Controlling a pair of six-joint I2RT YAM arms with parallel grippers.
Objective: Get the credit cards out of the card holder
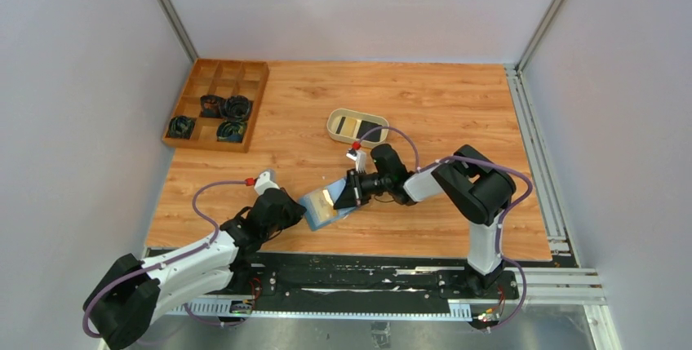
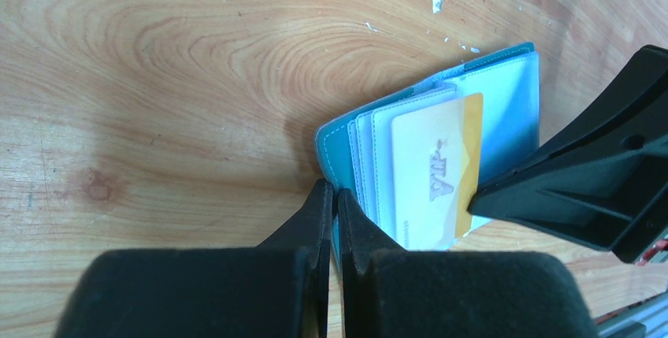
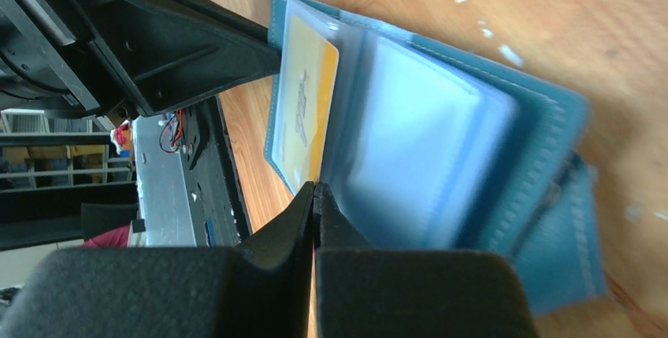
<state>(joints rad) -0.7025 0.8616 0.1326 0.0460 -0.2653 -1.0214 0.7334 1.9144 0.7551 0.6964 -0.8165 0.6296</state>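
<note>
Teal cover stitching of the card holder [image 2: 335,149] is what my left gripper [image 2: 334,195] has its fingers pressed together on, close to the fold, pinning the opened wallet against the wooden table [image 2: 157,78]. My right gripper [image 3: 315,192] has its fingers squeezed flat on the free edge of a gold VIP card [image 3: 303,109], which looks partway out of its clear sleeve, with the rest tucked among the pale blue leaves. The holder lies near the front edge of the table, between my two wrists. Beyond it a beige oval dish [image 1: 334,121] holds a black card [image 1: 372,131] and a tan card [image 1: 348,126], and a brown compartment tray [image 1: 232,61] stands well apart at the far left. My worry is the thin margin I hold: a pull angled across the sleeve could bow the card or let it slip from my fingers. If the sleeve grips harder than my left pinch does, the whole holder could drag along or twist free. My left wrist view shows the card's printed face and how it sits in the sleeve. My right wrist view foreshortens that, but shows the outer flap lying under the leaves. Only the top camera shows the dish where the card would go
</note>
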